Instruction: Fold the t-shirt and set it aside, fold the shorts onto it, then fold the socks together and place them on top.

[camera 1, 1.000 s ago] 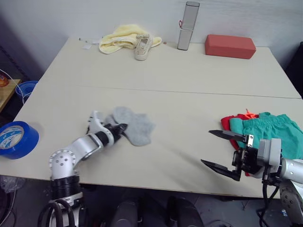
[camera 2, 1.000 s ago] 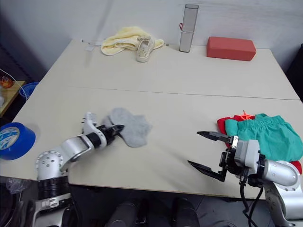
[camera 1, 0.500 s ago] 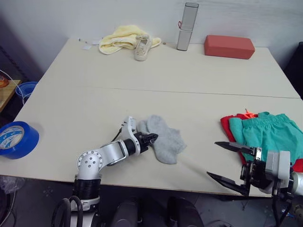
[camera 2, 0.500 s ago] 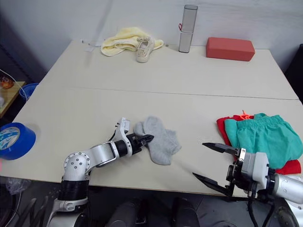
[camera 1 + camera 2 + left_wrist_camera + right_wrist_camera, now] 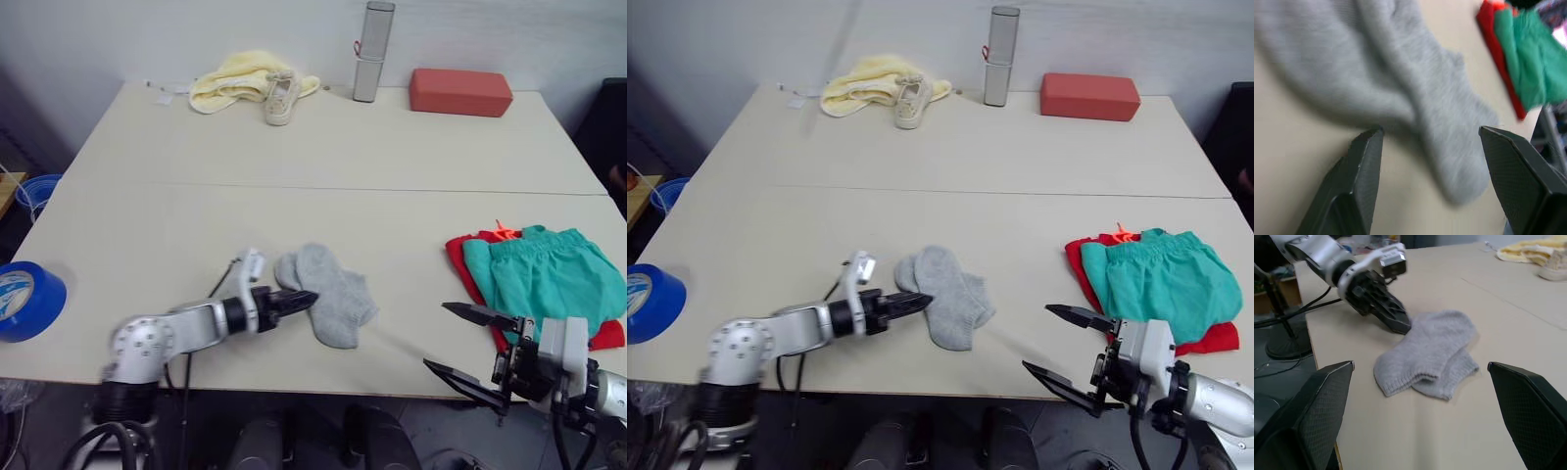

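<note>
The two light grey socks (image 5: 328,294) lie overlapped near the table's front edge, also seen from the left wrist as socks (image 5: 1415,88). My left gripper (image 5: 299,299) sits at their left edge, open, its fingers (image 5: 1364,166) apart with the cloth lying just ahead of them. At the right front the teal-green shorts (image 5: 544,274) rest folded on the red t-shirt (image 5: 462,264), whose edge sticks out beneath them. My right gripper (image 5: 438,337) hovers open and empty at the front edge, between the socks and the stack.
A blue tape roll (image 5: 24,299) sits at the left front edge. Along the back stand a pale yellow cloth (image 5: 230,83), a small off-white shoe (image 5: 279,96), a silver cylinder (image 5: 372,49) and a red-brown block (image 5: 460,91).
My left gripper dragged the socks to the right across the table, then opened and let them go. The right gripper stayed open. The head camera shifted a little.
</note>
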`<action>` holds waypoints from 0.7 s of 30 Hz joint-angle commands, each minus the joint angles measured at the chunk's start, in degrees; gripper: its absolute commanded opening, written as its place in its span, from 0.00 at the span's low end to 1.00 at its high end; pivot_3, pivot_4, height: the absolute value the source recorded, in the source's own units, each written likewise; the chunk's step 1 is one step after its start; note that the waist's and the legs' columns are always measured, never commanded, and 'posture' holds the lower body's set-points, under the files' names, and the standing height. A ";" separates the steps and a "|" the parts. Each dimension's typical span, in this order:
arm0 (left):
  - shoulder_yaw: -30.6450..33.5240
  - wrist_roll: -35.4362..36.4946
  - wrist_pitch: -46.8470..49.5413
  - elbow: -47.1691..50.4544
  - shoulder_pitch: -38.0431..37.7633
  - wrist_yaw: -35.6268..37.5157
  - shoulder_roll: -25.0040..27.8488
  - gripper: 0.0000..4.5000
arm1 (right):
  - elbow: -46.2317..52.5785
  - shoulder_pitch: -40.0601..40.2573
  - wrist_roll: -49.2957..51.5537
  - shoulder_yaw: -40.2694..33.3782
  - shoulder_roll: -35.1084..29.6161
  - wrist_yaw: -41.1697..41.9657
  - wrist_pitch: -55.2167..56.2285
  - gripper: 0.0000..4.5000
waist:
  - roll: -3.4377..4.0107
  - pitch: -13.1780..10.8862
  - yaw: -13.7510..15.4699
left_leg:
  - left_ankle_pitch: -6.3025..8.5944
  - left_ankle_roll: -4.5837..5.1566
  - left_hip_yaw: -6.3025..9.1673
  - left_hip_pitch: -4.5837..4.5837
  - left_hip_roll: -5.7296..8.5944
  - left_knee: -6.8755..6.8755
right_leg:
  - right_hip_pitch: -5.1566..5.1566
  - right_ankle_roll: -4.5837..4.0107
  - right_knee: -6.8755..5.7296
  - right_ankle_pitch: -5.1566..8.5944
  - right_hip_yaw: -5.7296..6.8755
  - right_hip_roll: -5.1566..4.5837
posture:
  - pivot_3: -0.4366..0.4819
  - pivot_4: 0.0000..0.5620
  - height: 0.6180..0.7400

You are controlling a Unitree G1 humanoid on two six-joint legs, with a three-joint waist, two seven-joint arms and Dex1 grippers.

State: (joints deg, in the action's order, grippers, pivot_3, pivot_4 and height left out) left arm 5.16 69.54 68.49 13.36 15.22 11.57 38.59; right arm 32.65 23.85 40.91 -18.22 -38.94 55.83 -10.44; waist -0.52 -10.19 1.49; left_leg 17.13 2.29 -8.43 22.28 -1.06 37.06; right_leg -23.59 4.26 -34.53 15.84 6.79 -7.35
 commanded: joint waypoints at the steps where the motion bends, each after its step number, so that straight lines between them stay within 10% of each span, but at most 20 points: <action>1: -0.04 -6.65 -4.97 -1.10 0.90 14.23 6.66 0.72 | 2.34 -1.21 2.29 1.74 -0.85 -4.67 -7.07 1.00 | 0.08 -0.05 -0.05 | 0.02 0.02 0.00 0.02 0.00 0.00 | -0.04 -0.01 0.01 0.01 -0.01 -0.02 | 0.48 0.27 1.00; 7: -4.59 -21.15 -15.66 -12.20 8.41 25.96 8.92 0.72 | 1.41 -4.63 0.86 8.02 -1.58 -12.91 -20.04 1.00 | 0.09 -0.09 0.28 | 0.06 0.06 0.01 0.15 0.07 -0.10 | -0.11 -0.80 0.22 0.44 -0.01 -0.14 | 0.48 0.27 1.00; 13: -11.13 -32.20 -21.32 -24.92 19.71 31.95 2.86 0.72 | -1.63 -14.32 -1.52 15.49 3.41 -20.69 -26.71 1.00 | 0.08 -0.08 -0.03 | 0.11 0.12 0.00 0.56 0.10 -0.04 | -0.38 0.21 0.36 -0.13 0.07 -0.13 | 0.48 0.27 1.00; 21: -17.10 -43.68 -27.29 -37.31 29.39 39.17 -3.83 0.99 | -6.85 -24.48 -5.18 19.19 4.70 -23.06 -31.47 1.00 | 0.00 -0.10 -0.21 | -0.23 0.68 -0.20 1.03 0.16 0.45 | -0.77 0.33 -0.13 -0.18 0.14 -0.04 | 0.48 0.27 1.00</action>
State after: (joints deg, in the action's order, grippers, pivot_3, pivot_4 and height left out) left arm -11.11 28.36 42.57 -22.31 43.72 49.14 34.70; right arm 26.38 -0.32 36.40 0.91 -34.51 33.47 -41.04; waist -0.52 -10.29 1.28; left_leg 16.89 2.97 -8.63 23.31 -0.90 37.60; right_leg -24.36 4.59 -34.74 15.66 6.93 -7.40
